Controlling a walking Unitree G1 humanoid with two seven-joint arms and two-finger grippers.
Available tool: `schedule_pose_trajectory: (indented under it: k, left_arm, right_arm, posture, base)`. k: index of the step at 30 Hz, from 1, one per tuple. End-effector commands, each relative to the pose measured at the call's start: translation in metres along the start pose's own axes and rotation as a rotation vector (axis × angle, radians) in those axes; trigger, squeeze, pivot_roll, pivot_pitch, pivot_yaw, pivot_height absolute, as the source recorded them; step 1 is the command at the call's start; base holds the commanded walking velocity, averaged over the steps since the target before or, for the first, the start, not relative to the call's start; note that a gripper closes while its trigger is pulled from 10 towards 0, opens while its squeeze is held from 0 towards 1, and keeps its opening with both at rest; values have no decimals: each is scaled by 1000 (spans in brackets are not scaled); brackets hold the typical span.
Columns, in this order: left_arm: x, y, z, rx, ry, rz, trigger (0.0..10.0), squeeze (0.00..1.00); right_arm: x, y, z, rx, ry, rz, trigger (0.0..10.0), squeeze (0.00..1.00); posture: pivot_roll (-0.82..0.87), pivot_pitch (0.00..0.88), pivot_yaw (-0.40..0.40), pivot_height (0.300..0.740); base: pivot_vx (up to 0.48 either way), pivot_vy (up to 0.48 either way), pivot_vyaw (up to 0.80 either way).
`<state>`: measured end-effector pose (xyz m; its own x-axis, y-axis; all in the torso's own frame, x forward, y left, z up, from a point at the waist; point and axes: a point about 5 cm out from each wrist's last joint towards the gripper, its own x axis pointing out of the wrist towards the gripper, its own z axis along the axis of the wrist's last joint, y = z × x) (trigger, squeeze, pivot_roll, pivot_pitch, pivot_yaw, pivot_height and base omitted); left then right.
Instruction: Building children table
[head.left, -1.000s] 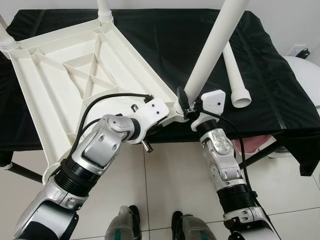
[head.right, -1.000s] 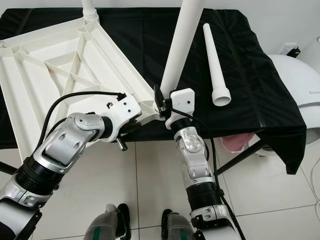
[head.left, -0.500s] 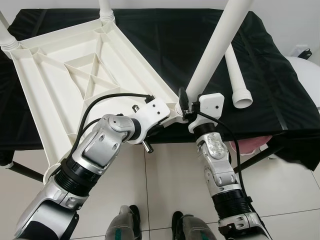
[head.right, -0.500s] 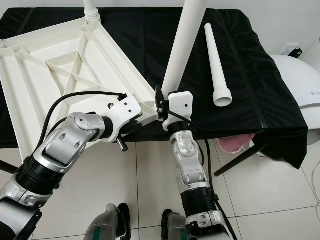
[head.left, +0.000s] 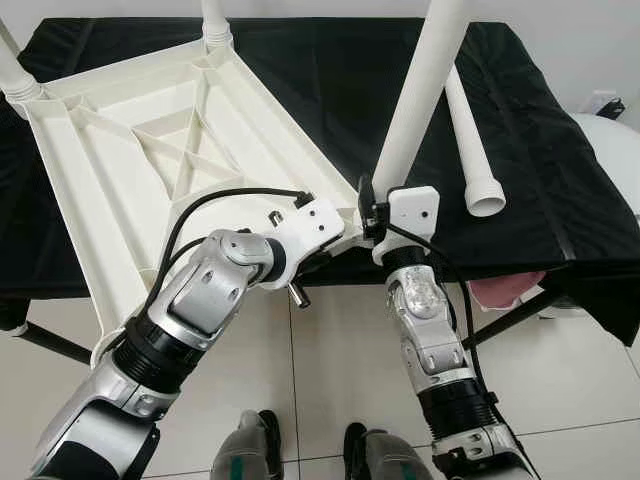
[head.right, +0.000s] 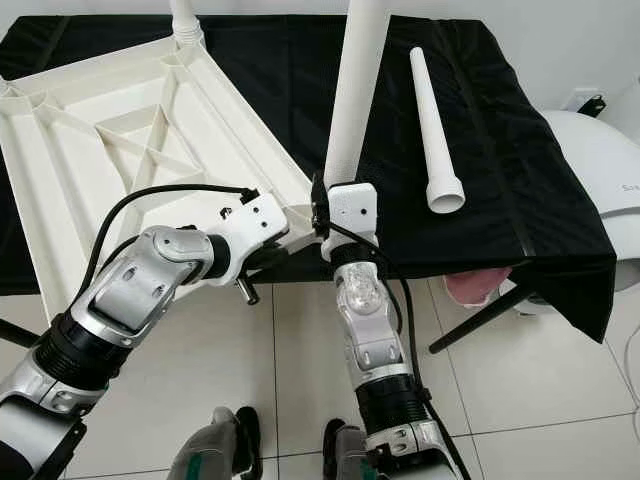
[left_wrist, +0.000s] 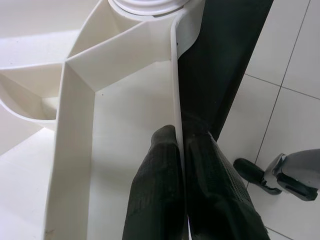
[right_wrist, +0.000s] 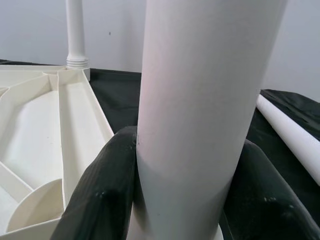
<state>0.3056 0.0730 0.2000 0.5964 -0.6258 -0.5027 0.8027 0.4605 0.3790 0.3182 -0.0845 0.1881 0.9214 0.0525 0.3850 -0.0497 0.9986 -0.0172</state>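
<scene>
Now the white leg stands straighter in the corner than it did a moment ago, and the right claw has turned with it.

From the head views, the upside-down white table lies on the black tabletop; the left claw is at its near edge, and the right claw holds the upright leg at the near corner socket. A loose leg lies flat on the cloth, well apart from that corner. Another fitted leg stands at the far corner. From the left wrist view, two black fingers are pinched shut on the table's thin rim. From the right wrist view, the black fingers are clenched on both sides of the upright leg.
</scene>
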Motion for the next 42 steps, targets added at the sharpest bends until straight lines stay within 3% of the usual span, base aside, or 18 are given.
schedule_pose_trajectory:
  k: [1, 15, 32, 42]
  left_arm:
    - [-9, 9, 13, 48, -48, 55, 10000, 0]
    - [-10, 10, 13, 49, -45, 57, 10000, 0]
    - [-12, 12, 13, 45, -44, 66, 10000, 0]
    - [-13, 17, 15, 45, -44, 80, 10000, 0]
  right_arm:
    - [-12, -39, -31, -79, 164, -191, 10000, 0]
    - [-11, -41, -35, -90, 209, -298, 10000, 0]
    - [-10, -39, -28, -110, 143, -380, 10000, 0]
    - [-14, -38, -32, -82, 159, -466, 10000, 0]
  posture:
    - [-30, 178, -18, 740]
    - [-26, 186, -16, 740]
    - [-20, 192, -16, 740]
    - [-21, 186, -11, 740]
  base:
    - [0, 0, 0]
    - [0, 0, 0]
    - [0, 0, 0]
    - [0, 0, 0]
